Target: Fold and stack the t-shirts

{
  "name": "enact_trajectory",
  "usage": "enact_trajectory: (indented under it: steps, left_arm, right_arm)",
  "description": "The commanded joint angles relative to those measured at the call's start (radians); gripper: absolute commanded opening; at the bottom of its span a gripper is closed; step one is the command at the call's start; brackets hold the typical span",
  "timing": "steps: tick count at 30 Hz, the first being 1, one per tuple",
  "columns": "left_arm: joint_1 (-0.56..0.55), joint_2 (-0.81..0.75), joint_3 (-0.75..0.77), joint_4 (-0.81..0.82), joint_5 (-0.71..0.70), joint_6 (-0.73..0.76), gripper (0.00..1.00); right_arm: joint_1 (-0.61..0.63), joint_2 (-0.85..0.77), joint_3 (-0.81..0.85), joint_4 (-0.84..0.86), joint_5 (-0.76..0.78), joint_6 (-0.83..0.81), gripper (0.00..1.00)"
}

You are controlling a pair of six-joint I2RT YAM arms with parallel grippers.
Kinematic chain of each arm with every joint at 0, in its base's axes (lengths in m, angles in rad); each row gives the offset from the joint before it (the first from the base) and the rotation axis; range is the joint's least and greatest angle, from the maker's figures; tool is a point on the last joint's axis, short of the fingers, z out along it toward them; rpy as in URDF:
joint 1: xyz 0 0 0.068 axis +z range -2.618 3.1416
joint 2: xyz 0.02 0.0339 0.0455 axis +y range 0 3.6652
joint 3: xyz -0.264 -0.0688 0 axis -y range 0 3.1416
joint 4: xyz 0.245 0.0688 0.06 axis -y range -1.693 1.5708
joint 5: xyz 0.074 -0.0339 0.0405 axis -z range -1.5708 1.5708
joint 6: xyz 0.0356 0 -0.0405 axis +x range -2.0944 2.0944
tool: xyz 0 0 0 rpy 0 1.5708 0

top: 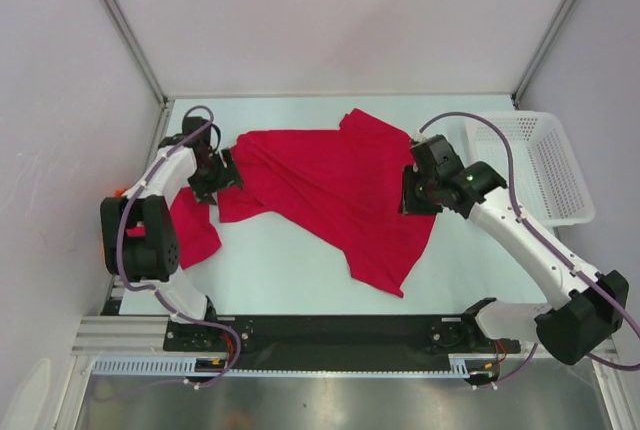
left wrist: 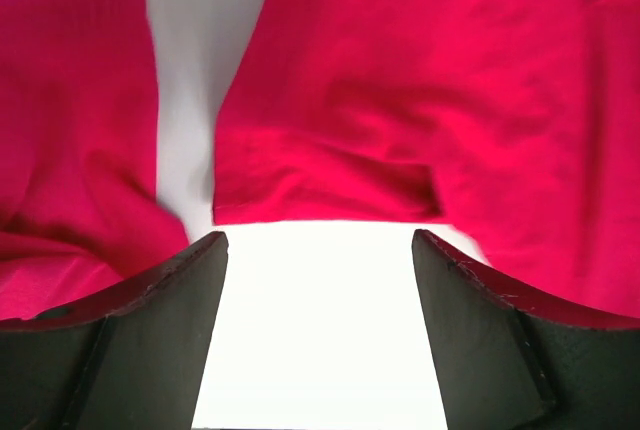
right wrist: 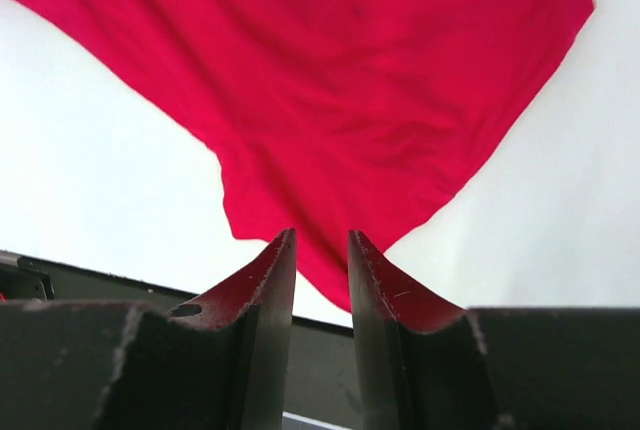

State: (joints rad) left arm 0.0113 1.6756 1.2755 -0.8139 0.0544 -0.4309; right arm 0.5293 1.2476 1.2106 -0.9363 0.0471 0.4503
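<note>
A large red t-shirt (top: 330, 185) lies spread and rumpled across the middle of the desk (top: 290, 270), its lower end trailing toward the near edge. A second red shirt (top: 195, 235) lies bunched at the left side, partly under the left arm, with a strip of bare desk between the two. The left tool (left wrist: 320, 240) sits low at the big shirt's left edge with its fingers wide apart and nothing between them; only white desk shows in the gap, and the shirt's hem lies just ahead. The right tool (right wrist: 321, 240) hangs over the shirt's right edge with its fingers a narrow slit apart, gripping nothing; cloth and desk show through the slit. A white mesh basket (top: 560, 165) stands at the far right.
</note>
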Motion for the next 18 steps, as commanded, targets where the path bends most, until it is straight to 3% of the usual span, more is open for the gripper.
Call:
enact_trajectory:
  steps: [1, 13, 16, 18]
  left_arm:
    - [-0.002, 0.009, -0.083, 0.068, -0.041, 0.02, 0.8]
    - [-0.002, 0.098, -0.159, 0.186, 0.044, -0.037, 0.78]
    - [-0.002, 0.095, -0.16, 0.188, 0.041, -0.037, 0.73]
    - [-0.002, 0.088, -0.159, 0.191, 0.045, -0.039, 0.61]
  right_arm:
    - [0.038, -0.039, -0.029, 0.007, 0.013, 0.051, 0.32]
    - [0.175, 0.047, -0.164, 0.086, -0.018, 0.134, 0.32]
    - [0.205, 0.058, -0.192, 0.099, -0.03, 0.152, 0.32]
    - [0.221, 0.056, -0.204, 0.103, -0.035, 0.162, 0.32]
